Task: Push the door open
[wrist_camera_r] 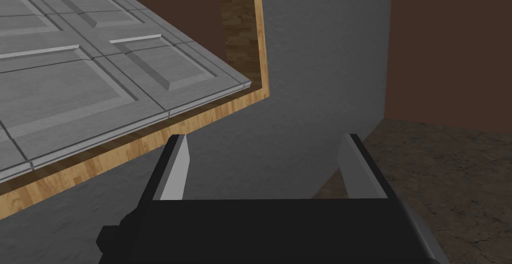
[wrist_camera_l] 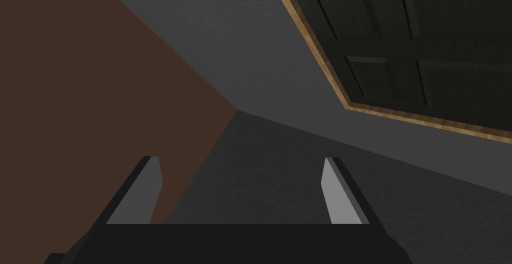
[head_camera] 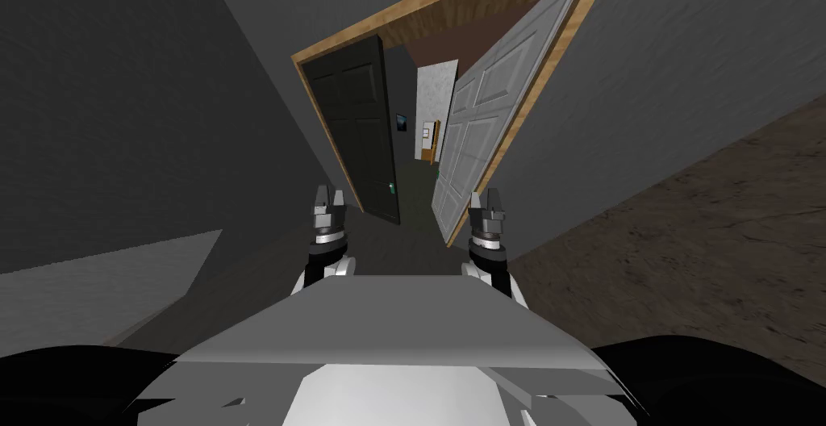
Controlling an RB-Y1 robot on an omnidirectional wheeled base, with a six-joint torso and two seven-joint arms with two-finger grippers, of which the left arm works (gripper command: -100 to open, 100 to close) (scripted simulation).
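My left arm [head_camera: 327,240] nearest: left jaws wide, holding nothing | right arm [head_camera: 487,240]: right jaws wide, holding nothing | grey door [head_camera: 476,131] ahead of the right jaws, apart from them, swung off its wooden frame [head_camera: 403,18] | dark door [head_camera: 355,123] ahead of the left jaws, apart | I see the opening ahead, between both jaws.

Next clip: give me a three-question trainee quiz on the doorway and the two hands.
1. True or false: the left hand and the right hand are both shut.
2. The light grey door leaf hangs on the side of: A) the left hand, B) the right hand, C) neither.
3. Fill in: the second door leaf is ____ in colour.
Key: 1 false; 2 B; 3 dark.
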